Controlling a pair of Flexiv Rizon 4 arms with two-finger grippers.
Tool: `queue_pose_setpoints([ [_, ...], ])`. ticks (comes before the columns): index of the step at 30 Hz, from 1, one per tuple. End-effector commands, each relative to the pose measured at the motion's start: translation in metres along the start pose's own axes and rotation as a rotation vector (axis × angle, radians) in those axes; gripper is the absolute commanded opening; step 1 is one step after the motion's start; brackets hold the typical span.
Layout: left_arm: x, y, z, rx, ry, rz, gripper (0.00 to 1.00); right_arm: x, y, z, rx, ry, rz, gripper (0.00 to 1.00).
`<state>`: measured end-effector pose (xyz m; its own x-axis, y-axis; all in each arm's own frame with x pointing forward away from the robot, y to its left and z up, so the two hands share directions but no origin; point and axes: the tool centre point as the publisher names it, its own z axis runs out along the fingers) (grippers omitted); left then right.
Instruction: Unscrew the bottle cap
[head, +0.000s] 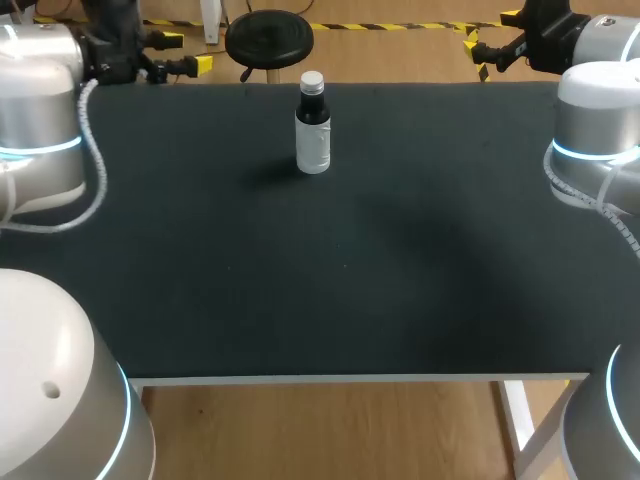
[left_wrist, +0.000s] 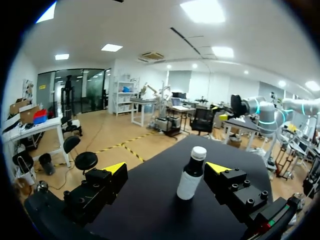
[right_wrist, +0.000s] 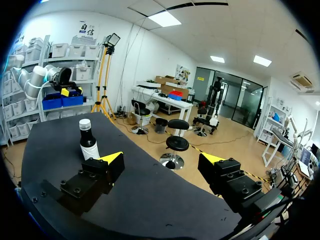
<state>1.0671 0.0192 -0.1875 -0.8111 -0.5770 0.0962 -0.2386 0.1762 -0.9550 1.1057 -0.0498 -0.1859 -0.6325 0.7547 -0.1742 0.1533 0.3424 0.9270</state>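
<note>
A small dark bottle (head: 313, 130) with a pale label and a white cap (head: 312, 81) stands upright near the table's far edge, about mid-width. My left gripper (head: 185, 53) hangs open past the far left corner, well apart from it. My right gripper (head: 490, 32) is open beyond the far right corner. In the left wrist view the bottle (left_wrist: 190, 176) stands ahead of the open gripper (left_wrist: 166, 168), close to one finger's line. In the right wrist view the bottle (right_wrist: 88, 141) stands ahead of the gripper (right_wrist: 161, 159) and off to one side, outside the fingers.
The black table top (head: 330, 270) ends in a white front edge (head: 360, 379). My arms' grey links stand over the left side (head: 40, 120) and the right side (head: 595, 130) of the table.
</note>
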Motion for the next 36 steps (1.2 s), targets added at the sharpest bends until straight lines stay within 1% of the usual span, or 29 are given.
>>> queue_pose_setpoints([
  [1, -0.082, -0.041, 0.051, -0.013, 0.208, 0.005, 1.0, 0.0, 0.0, -0.001, 0.002, 0.0, 0.0, 1.0],
  [2, -0.086, -0.041, 0.051, 0.006, 0.25, 0.007, 1.0, 0.0, 0.0, -0.001, 0.002, 0.0, 0.0, 1.0],
  [4, -0.095, -0.037, 0.051, 0.038, 0.291, 0.012, 1.0, 0.0, 0.0, -0.001, 0.002, 0.0, 0.0, 1.0],
  [5, -0.104, -0.037, 0.053, 0.059, 0.298, 0.015, 1.0, 0.0, 0.0, -0.001, 0.002, 0.0, 0.0, 1.0],
  [8, -0.146, -0.036, 0.062, 0.089, 0.319, 0.033, 1.0, 0.0, 0.0, -0.001, 0.002, 0.0, 0.0, 1.0],
  [10, -0.181, -0.035, 0.069, 0.104, 0.345, 0.043, 1.0, 0.0, 0.0, -0.001, 0.002, 0.0, 0.0, 1.0],
  [12, -0.217, -0.036, 0.074, 0.097, 0.359, 0.053, 1.0, 0.0, 0.0, -0.001, 0.002, 0.0, 0.0, 1.0],
  [15, -0.285, -0.042, 0.078, 0.099, 0.366, 0.053, 1.0, 0.0, 0.0, -0.001, 0.002, 0.0, 0.0, 1.0],
  [16, -0.253, -0.037, 0.069, 0.143, 0.363, 0.107, 1.0, 0.0, 0.0, -0.001, 0.002, 0.0, 0.0, 1.0],
  [17, -0.22, -0.032, 0.065, 0.129, 0.377, 0.126, 1.0, 0.0, 0.0, -0.001, 0.002, 0.0, 0.0, 1.0],
  [18, -0.206, -0.031, 0.066, 0.117, 0.381, 0.132, 1.0, 0.0, 0.0, -0.001, 0.002, 0.0, 0.0, 1.0],
  [20, -0.221, -0.034, 0.071, 0.09, 0.37, 0.139, 1.0, 0.0, 0.0, -0.001, 0.002, 0.0, 0.0, 1.0],
  [21, -0.188, -0.03, 0.067, 0.102, 0.355, 0.18, 1.0, 0.0, 0.0, -0.001, 0.002, 0.0, 0.0, 1.0],
  [22, -0.154, -0.027, 0.065, 0.091, 0.341, 0.191, 1.0, 0.0, 0.0, -0.001, 0.002, 0.0, 0.0, 1.0],
  [36, -0.154, -0.027, 0.065, 0.091, 0.341, 0.191, 1.0, 0.0, 0.0, -0.001, 0.002, 0.0, 0.0, 1.0],
])
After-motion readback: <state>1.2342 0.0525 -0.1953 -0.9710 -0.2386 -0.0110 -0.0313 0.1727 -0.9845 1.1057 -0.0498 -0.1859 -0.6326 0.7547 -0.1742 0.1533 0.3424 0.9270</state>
